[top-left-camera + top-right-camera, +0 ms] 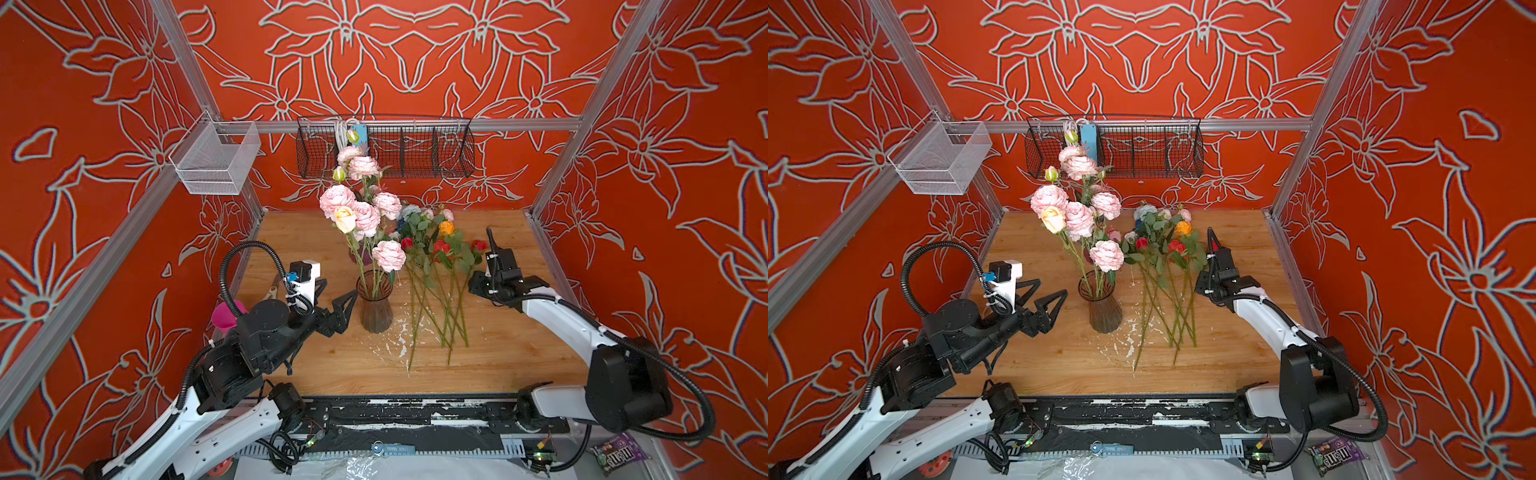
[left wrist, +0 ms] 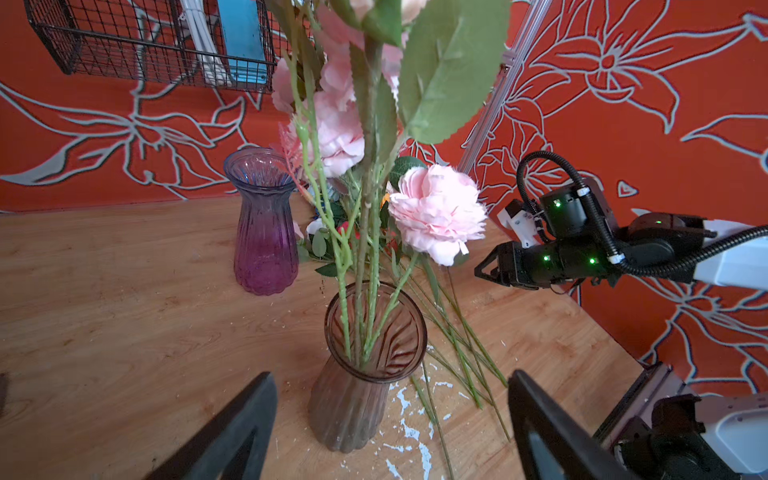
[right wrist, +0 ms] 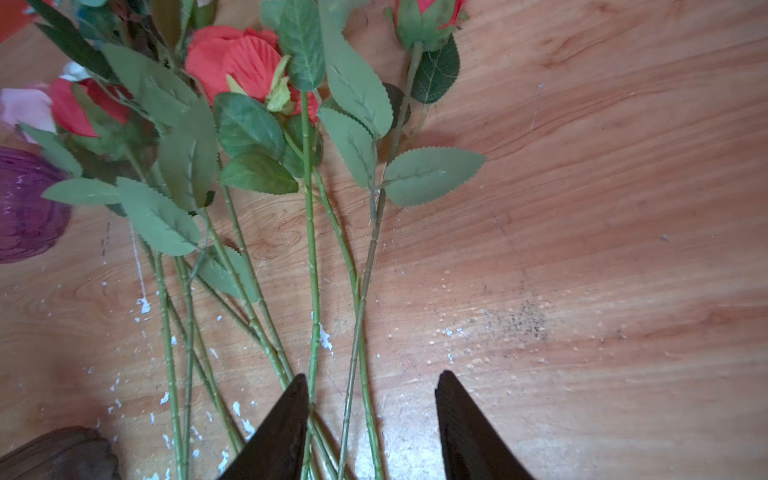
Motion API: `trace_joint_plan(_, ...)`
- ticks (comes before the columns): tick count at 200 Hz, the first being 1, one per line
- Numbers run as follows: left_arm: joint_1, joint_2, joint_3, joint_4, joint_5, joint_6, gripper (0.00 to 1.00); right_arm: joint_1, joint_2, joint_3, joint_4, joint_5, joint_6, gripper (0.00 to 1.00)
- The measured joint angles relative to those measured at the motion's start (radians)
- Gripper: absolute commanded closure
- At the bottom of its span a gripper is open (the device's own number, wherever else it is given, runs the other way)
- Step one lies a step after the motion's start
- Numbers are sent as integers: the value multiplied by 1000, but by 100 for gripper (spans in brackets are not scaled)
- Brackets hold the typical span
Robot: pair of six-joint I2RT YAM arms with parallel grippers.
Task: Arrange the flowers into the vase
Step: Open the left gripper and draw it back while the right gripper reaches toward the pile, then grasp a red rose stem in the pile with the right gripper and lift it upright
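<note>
Looks like the pick of the next stem. Find the vase (image 1: 375, 309) near the middle of the desk (image 1: 519, 340), already carrying tall pink peonies (image 1: 365, 216) and one cream-yellow rose (image 1: 345, 219). Find the rest of the flowers, the loose roses (image 1: 436, 286), lying flat just right of it, blooms far and stem ends near. Note the right end effector (image 3: 372, 376) hovering over those stems with jaws partly apart, gripping nothing, above a spot where several stems cross. Note the left end effector (image 2: 395, 415) spread wide and empty, just left of the vase and not touching it.

Single out one stem before closing. Go for the rightmost, belonging to the red bud (image 3: 426, 20), well apart from its neighbours up by the leaves. Shift away from the crossing so as to trap that stem alone. Close on bare stem, never on a leaf. Lift slowly to let tangled leaves slip free of the pile. Carry high, clear of the peonies, then lower the stem end into the open part of the rim. Keep the left end effector beside the vase, ready to steady a probably top-heavy load. Steer clear of the purple vase (image 2: 264, 224) just beyond.
</note>
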Motion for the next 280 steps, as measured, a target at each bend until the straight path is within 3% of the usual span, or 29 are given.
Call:
trace_joint_plan(40,0,-232,-101,-17,-75,-83,13,-29,189,101,-4,-32,8,62)
trace_joint_plan(58,0,-306,-145,-43,-108,-135,13,-48,258,134,14,-89,12,62)
trace_joint_plan(93,0,-314,-195,-105,-125,-179,12,-60,300,148,21,-132,20,63)
trace_joint_plan(146,0,-283,-180,-113,-127,-182,11,-60,397,168,47,-142,52,92)
trace_joint_plan(182,0,-261,-111,-109,-203,-151,10,-60,351,147,53,-154,51,100)
trace_joint_plan(220,0,-223,-63,-55,-285,-121,8,-60,198,128,55,-166,44,100)
trace_joint_plan(280,0,-45,43,122,-379,-35,6,-60,-68,91,75,-194,36,100)
